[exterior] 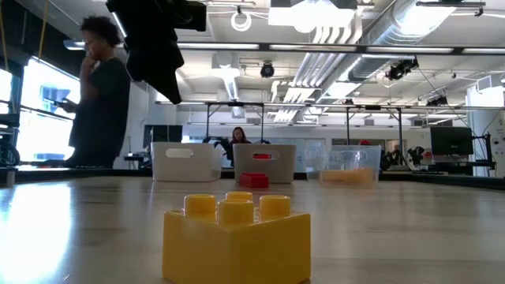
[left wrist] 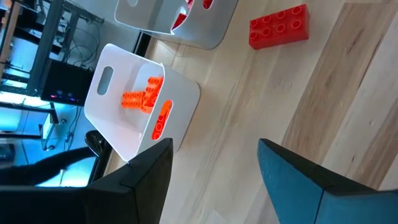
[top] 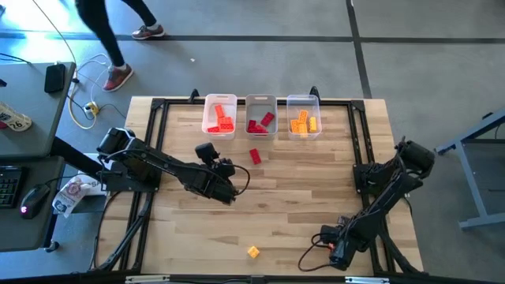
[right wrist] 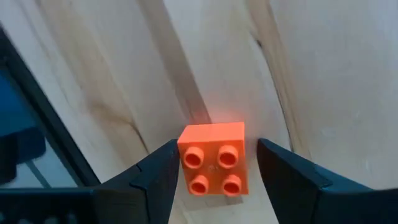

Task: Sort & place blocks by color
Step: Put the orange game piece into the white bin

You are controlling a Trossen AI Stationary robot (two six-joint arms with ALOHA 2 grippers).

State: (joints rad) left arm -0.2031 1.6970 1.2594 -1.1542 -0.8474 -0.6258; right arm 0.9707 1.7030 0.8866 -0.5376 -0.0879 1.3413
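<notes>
Three bins stand at the table's far edge: the left bin holds orange-red blocks, the middle bin red blocks, the right bin orange-yellow blocks. A red block lies flat on the table before the middle bin. A yellow block sits near the front edge, studs up. My left gripper is open and empty, above the table's middle. My right gripper is open at the near right. Its fingers stand on either side of an orange block whose studs face the camera. My right gripper points down over the orange block. One finger stands right at the block's side. A gap shows between the block and the other finger. Whether the near finger touches it, I cannot tell.
The black frame rails run along the table's sides. A person stands beyond the table's far left. The left wrist view shows the left bin and the red block on bare wood.
</notes>
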